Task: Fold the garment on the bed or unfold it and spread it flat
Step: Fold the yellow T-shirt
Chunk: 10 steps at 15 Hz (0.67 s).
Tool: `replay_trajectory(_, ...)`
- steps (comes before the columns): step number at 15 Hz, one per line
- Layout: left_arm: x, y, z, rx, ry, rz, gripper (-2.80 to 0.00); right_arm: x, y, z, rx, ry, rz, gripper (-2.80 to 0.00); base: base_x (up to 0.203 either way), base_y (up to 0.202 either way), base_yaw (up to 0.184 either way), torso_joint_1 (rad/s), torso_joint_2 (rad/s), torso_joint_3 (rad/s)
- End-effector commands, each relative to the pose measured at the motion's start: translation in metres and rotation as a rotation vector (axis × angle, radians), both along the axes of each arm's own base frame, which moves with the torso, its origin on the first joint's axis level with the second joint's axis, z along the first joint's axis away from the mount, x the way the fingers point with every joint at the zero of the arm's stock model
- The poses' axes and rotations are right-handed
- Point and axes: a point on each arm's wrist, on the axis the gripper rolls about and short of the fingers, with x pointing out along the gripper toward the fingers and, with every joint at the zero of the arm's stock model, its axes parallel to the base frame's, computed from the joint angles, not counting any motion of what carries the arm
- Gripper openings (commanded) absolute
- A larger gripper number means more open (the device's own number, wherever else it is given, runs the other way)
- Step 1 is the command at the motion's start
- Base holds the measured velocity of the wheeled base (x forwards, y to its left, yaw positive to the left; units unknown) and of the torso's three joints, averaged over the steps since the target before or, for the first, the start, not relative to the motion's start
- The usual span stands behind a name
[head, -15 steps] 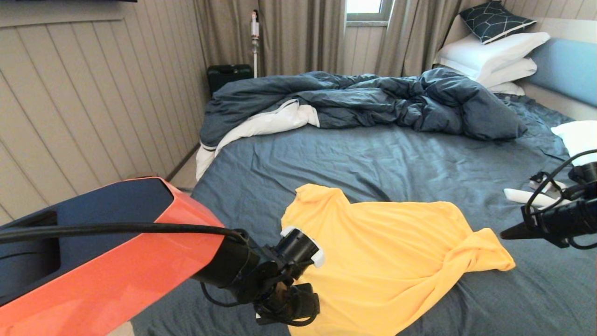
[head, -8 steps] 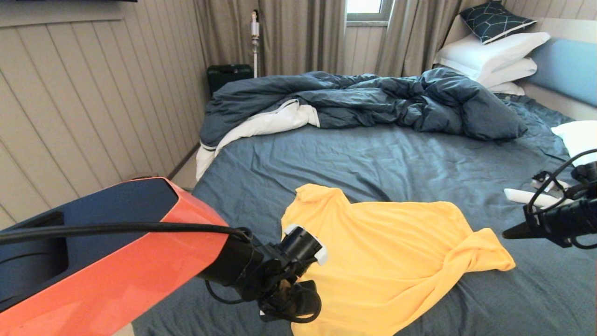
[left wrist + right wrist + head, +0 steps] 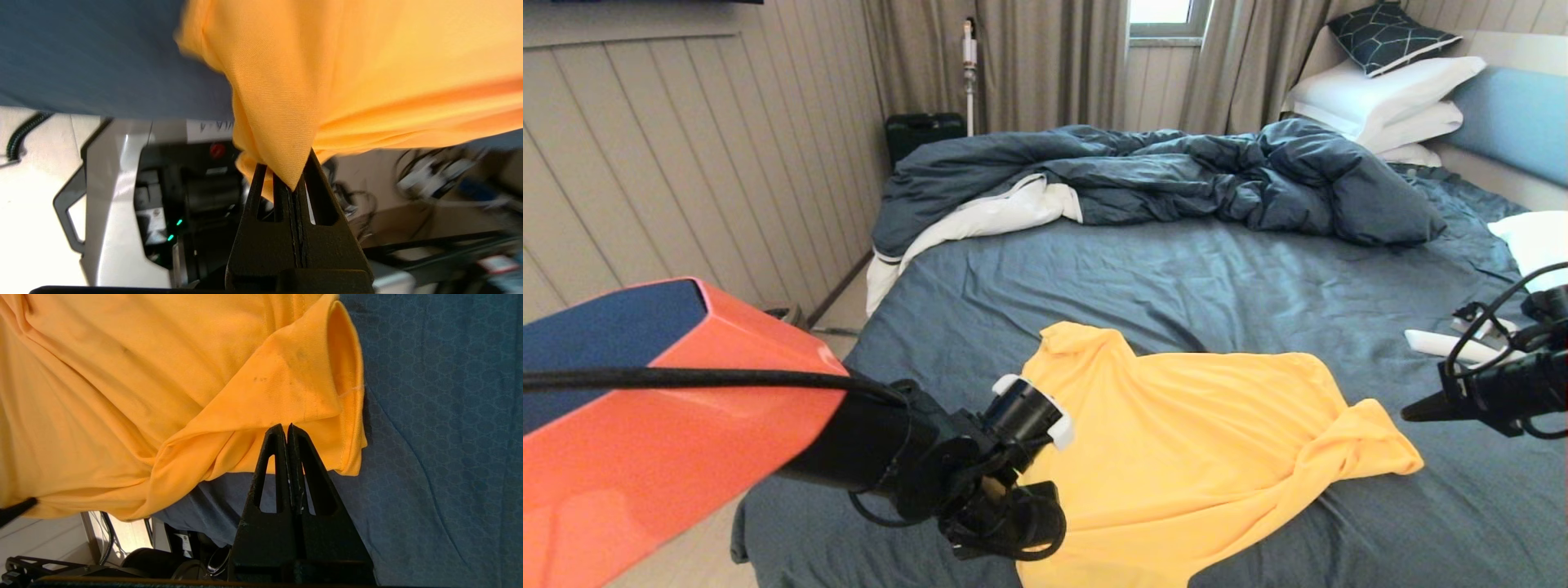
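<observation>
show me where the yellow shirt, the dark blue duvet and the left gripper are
yellow shirt (image 3: 1201,441): head view, middle of its body.
dark blue duvet (image 3: 1217,175): head view, rumpled middle.
left gripper (image 3: 295,185): left wrist view, fingertips shut on the shirt's corner.

In the head view the left arm's wrist housing covers the left gripper (image 3: 1013,531), so its fingertips and the near-left corner of the garment (image 3: 1201,457) go unseen, and the garment's near hem is cut off by the lower edge. The right arm (image 3: 1494,388) and a white object (image 3: 1445,343) beside it run past the right edge. In the left wrist view the equipment (image 3: 429,183) beyond the bed (image 3: 102,57) is blurred beyond identification.
</observation>
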Motion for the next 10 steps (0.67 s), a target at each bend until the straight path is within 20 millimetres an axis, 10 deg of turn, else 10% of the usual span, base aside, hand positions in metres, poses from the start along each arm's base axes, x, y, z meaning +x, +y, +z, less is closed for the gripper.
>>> replay_trajectory(1,0.006,0.006,0.027,-0.053,-0.048,0.024,-2.8,0.0,0.001,0.0,0.005,0.002,0.004,-2.8,0.0,0.0,0.0,0.0,0.0,0.0)
replay_trajectory(10,0.084,-0.001,0.03,-0.064,-0.027,0.108,-2.8,0.004,-0.001,-0.002,0.001,-0.004,0.005,-2.8,0.0,0.0,0.0,0.0,0.0,0.0)
